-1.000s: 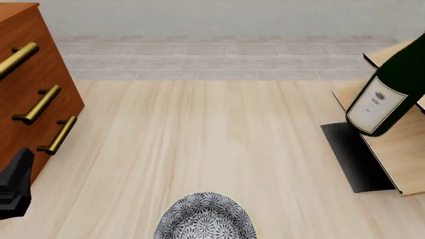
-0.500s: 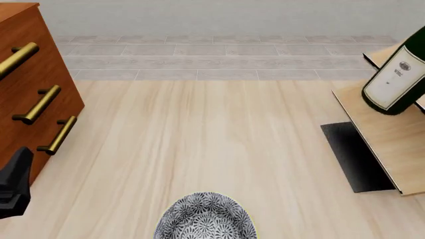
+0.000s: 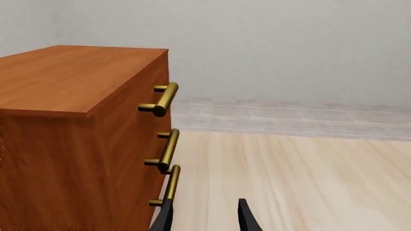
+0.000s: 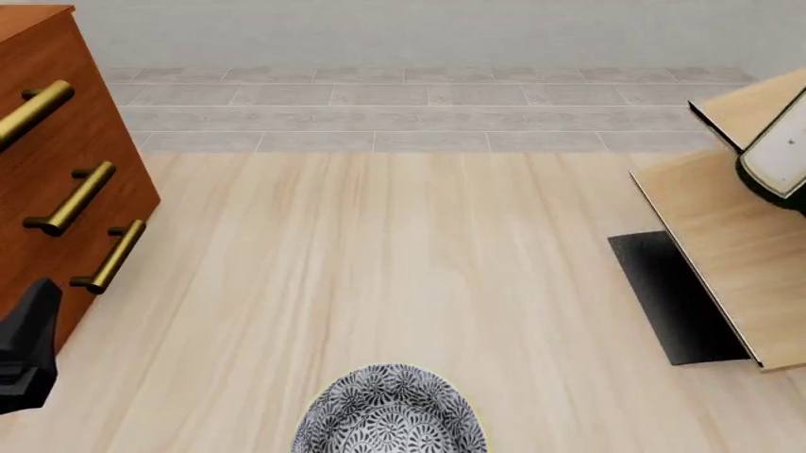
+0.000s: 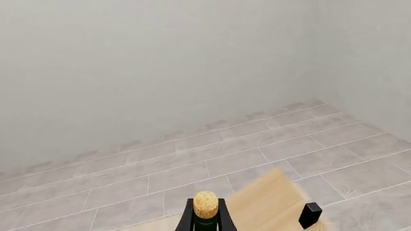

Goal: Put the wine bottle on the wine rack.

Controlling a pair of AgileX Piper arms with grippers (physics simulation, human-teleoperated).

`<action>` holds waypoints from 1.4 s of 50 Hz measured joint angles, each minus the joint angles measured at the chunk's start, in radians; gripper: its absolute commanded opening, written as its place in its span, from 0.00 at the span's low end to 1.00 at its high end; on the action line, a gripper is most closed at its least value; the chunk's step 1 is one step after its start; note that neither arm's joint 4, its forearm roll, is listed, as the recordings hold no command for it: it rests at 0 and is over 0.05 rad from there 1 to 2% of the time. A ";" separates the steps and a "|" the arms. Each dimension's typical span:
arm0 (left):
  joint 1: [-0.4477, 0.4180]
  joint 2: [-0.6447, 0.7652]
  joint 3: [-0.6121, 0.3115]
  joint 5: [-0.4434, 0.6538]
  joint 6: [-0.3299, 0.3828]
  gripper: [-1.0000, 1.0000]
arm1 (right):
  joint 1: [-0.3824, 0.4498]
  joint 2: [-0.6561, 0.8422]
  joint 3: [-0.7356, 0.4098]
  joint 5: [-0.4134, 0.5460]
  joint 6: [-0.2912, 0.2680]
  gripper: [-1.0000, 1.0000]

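At the far left stands the reddish-brown wooden cabinet (image 4: 70,160) with three brass bar handles (image 4: 78,196). Just beside its lower front corner waits the left gripper (image 3: 205,217), its two black fingers a little apart and holding nothing. To the right of the cabinet, at the near table edge, sits a round bowl with a black-and-white pattern (image 4: 389,411). Much farther right of the cabinet is the pale-wood wine rack of slanted panels (image 4: 737,245) on a black base. The dark green glass wine bottle with white label (image 4: 780,156) is over the rack's upper panels, tilted, half out of view. The right gripper (image 5: 206,217) is closed around the bottle's neck, below the tan cork (image 5: 205,204).
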 measured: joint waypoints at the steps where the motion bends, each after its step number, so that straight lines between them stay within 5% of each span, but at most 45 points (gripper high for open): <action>1: 0.000 -0.001 0.000 0.001 -0.001 1.00 | -0.006 -0.001 -0.002 0.003 0.001 0.00; 35: 0.001 -0.021 0.000 0.017 -0.011 1.00 | -0.138 0.006 -0.062 0.052 -0.007 0.00; 70: 0.002 -0.031 0.000 0.038 -0.006 1.00 | -0.197 0.055 -0.012 -0.064 0.055 0.00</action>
